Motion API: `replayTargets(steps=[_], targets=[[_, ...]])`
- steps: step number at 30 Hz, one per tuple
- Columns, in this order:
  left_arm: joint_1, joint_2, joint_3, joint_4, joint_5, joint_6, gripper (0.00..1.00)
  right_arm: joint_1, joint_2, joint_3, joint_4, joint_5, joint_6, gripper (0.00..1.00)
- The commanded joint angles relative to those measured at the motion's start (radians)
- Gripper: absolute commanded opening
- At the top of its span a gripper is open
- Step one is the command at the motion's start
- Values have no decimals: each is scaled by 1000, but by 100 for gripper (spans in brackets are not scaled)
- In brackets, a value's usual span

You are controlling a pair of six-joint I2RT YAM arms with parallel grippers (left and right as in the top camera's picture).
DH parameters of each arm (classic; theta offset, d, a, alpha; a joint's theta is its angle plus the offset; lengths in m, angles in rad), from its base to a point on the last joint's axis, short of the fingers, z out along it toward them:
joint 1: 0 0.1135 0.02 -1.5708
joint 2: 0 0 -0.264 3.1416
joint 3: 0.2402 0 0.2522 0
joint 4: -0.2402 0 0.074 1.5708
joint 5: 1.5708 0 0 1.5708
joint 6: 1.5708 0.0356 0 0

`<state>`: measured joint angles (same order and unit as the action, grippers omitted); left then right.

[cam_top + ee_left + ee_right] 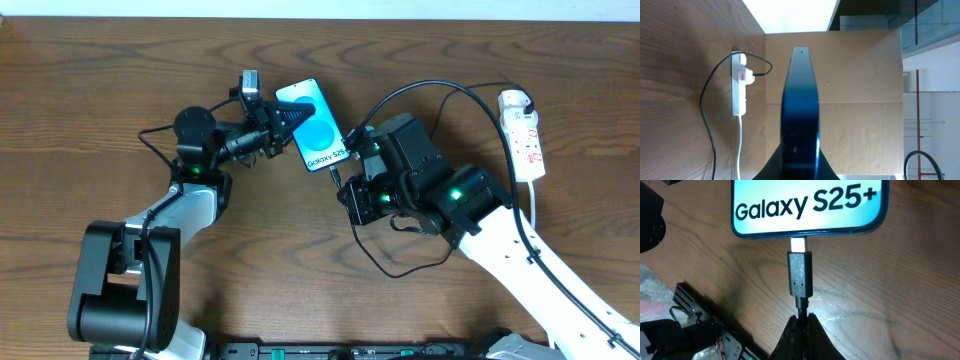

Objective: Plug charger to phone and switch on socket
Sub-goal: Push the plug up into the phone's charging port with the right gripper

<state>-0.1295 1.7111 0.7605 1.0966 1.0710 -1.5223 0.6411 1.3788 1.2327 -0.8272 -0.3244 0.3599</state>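
The left gripper [285, 120] is closed on the upper end of the phone [318, 128], bracing it at mid-tabletop [100, 80]. Just right of it, the right gripper [800, 327] pinches the charger [800, 275] cable behind the connector, whose silver tip meets the phone's bottom port but is exposed. Best to push straight along the phone's long axis, without tilting, until the silver disappears. The socket [525, 130] lies well apart, far right.

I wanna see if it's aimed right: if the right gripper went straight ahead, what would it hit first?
The phone, at its bottom edge. The right gripper pinches the charger, whose tip points at the port there, touching or nearly so.
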Motion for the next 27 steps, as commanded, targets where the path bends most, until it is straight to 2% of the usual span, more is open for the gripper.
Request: replayTargets(steps=[1,27], targets=[[-8,-7,24,13,21,-9,8,8,0,-5,8,4,10,1],[-8,-7,21,13,22,-8,7,51,0,-5,15,37,10,1]])
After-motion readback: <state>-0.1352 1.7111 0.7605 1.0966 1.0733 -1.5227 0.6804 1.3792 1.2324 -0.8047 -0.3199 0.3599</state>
